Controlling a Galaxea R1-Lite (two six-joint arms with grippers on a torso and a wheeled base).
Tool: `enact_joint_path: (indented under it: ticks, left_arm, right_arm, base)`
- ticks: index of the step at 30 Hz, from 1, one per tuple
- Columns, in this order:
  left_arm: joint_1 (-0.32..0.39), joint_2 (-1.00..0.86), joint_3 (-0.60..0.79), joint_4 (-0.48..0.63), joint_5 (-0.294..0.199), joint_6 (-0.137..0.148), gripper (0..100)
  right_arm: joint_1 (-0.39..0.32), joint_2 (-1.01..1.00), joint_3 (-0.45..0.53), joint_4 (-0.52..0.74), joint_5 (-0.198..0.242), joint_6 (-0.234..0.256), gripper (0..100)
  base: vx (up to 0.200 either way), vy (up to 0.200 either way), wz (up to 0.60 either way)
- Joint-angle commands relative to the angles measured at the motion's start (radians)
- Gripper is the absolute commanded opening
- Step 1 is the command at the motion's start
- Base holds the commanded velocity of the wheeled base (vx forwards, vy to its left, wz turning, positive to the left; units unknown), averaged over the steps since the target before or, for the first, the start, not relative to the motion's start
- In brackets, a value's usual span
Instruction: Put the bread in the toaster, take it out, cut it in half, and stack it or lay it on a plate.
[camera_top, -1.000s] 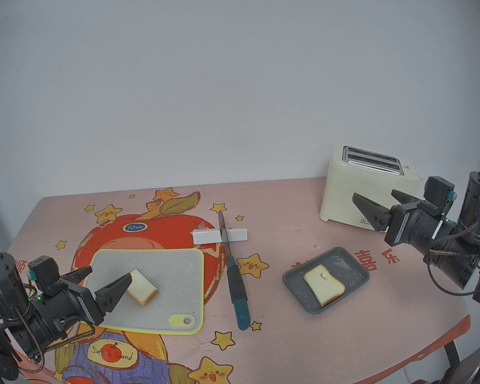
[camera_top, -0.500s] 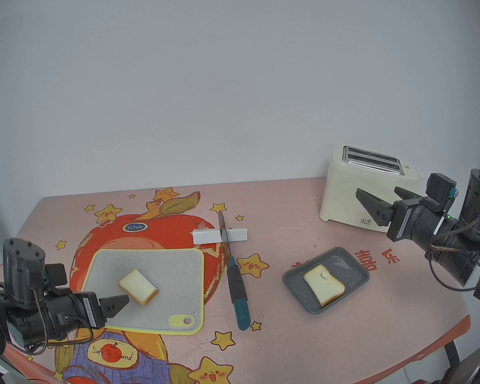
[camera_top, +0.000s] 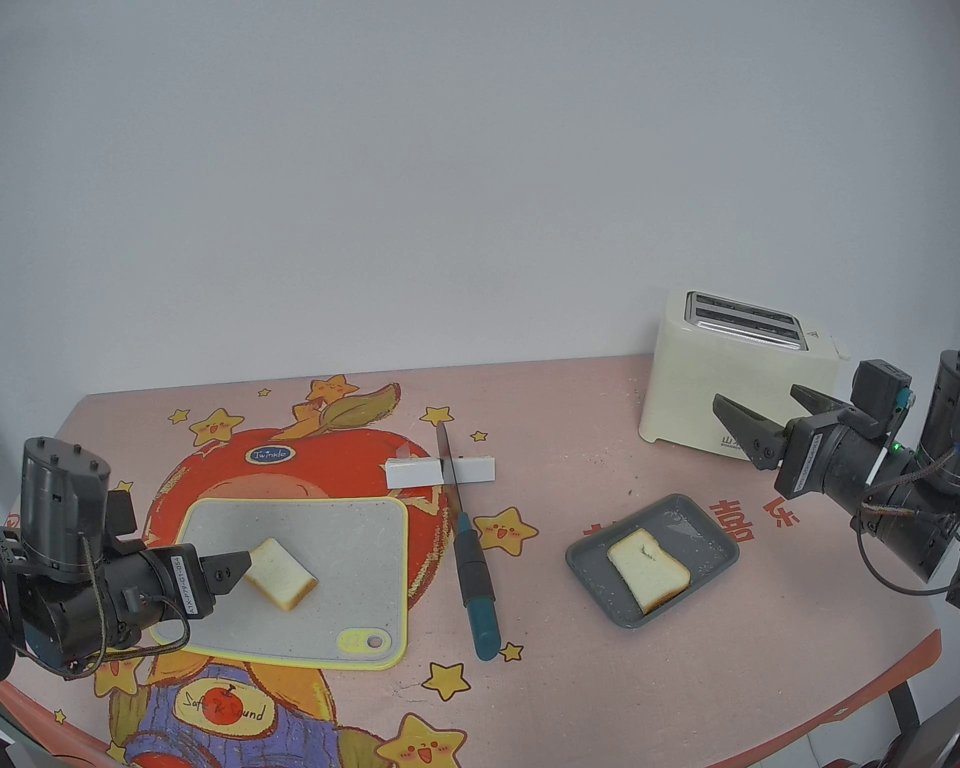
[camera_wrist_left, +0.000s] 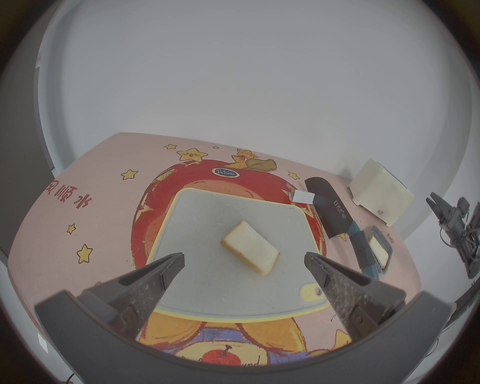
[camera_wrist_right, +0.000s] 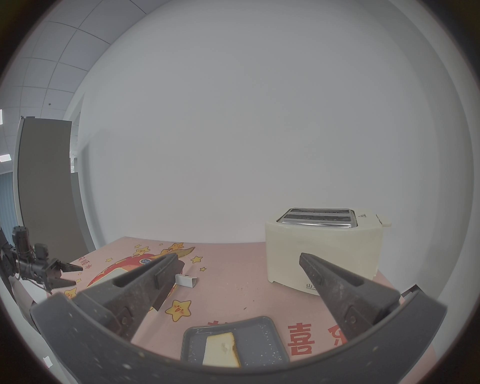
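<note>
One bread half (camera_top: 282, 573) (camera_wrist_left: 250, 247) lies on the grey cutting board (camera_top: 345, 535) (camera_wrist_left: 200, 220). My left gripper (camera_top: 232, 571) (camera_wrist_left: 243, 258) hovers open just left of that piece, not touching it. The other bread half (camera_top: 648, 570) (camera_wrist_right: 220, 350) rests in the dark grey plate (camera_top: 700, 530) (camera_wrist_right: 260, 340). The cream toaster (camera_top: 735, 370) (camera_wrist_right: 325, 250) stands at the back right, both slots showing no bread. My right gripper (camera_top: 757, 403) (camera_wrist_right: 239, 259) is open with nothing in it, in the air in front of the toaster and above the plate's far side.
A teal-handled knife (camera_top: 470, 565) (camera_wrist_left: 345, 222) lies between board and plate, its blade resting across a small white block (camera_top: 412, 472). The table's front edge is close behind the left arm. Bare tabletop lies in front of the plate.
My left wrist has rolled and the arm drawn back slightly, its fingertip still beside the bread on the board. The right gripper has drifted a little to the right. The bread pieces have not moved.
</note>
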Motion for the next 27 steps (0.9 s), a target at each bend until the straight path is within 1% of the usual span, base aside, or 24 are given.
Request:
enact_joint_path:
  ticks: [1,3,10,16,24,27]
  left_arm:
    - [0.001,0.079,0.002,0.0,0.042,0.0,100]
    - [0.001,0.096,0.007,0.0,0.054,0.0,100]
    - [0.002,0.148,-0.007,-0.005,0.054,-0.002,100]
    - [0.004,0.153,-0.026,-0.008,0.053,-0.002,100]
    - [0.077,0.187,-0.056,-0.002,0.048,0.004,100]
    - [0.085,0.199,-0.052,-0.002,0.047,0.004,100]
  right_arm:
    - [0.001,0.003,0.004,-0.001,0.0,-0.001,100]
    - [0.001,0.003,0.006,-0.001,0.0,-0.002,100]
    - [0.001,0.002,0.007,-0.002,0.0,-0.002,100]
    - [0.003,0.002,0.009,-0.002,0.002,-0.002,100]
    - [0.003,-0.001,0.009,-0.002,0.003,-0.002,100]
    - [0.001,0.0,0.009,-0.007,0.003,-0.002,100]
  base:
    - [0.0,0.0,0.0]
    - [0.0,0.0,0.0]
    - [0.0,0.0,0.0]
    - [0.0,0.0,0.0]
    - [0.0,0.0,0.0]
    - [0.0,0.0,0.0]
